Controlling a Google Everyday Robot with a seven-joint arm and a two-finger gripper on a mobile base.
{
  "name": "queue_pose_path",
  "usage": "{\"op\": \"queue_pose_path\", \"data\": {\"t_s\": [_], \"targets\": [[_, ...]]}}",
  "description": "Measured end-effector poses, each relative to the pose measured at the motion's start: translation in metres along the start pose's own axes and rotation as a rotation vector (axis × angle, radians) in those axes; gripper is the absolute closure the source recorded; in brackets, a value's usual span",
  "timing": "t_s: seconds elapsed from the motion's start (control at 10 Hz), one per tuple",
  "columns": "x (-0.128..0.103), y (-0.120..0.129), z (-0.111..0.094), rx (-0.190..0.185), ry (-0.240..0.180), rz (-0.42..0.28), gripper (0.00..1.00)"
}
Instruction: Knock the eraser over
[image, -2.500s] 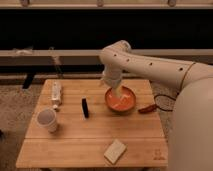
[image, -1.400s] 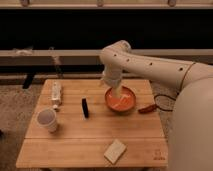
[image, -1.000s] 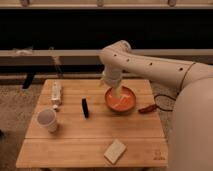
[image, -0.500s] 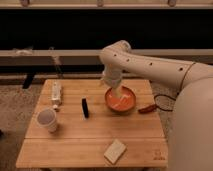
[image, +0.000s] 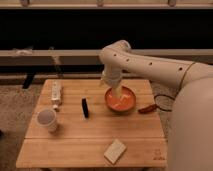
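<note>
camera view: hand (image: 118, 96) above orange bowl (image: 131, 101), eraser (image: 85, 107) standing nearby.

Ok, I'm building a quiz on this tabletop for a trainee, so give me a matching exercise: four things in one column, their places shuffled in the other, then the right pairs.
Things
1. eraser
2. white cup
3. beige block
4. gripper

Places
A. near the front edge of the table
B. over the orange bowl
C. on the left side, in front of the white box
D. mid-table, left of the orange bowl

Pairs: 1-D, 2-C, 3-A, 4-B
</note>
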Motion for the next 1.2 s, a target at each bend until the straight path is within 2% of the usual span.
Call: {"op": "queue_pose_path", "data": {"t_s": [0.2, 0.3, 0.6, 0.8, 1.0, 1.2], "targets": [[0.008, -0.012, 0.01, -0.034, 0.003, -0.046, 0.26], [0.012, -0.009, 0.015, -0.051, 0.009, -0.06, 0.26], [-0.012, -0.003, 0.044, -0.103, -0.011, -0.122, 0.26], [-0.043, 0.005, 0.06, -0.132, -0.037, -0.174, 0.26], [-0.061, 0.01, 0.073, -0.15, -0.057, -0.207, 0.26], [-0.077, 0.002, 0.083, -0.157, -0.074, -0.242, 0.26]]}}
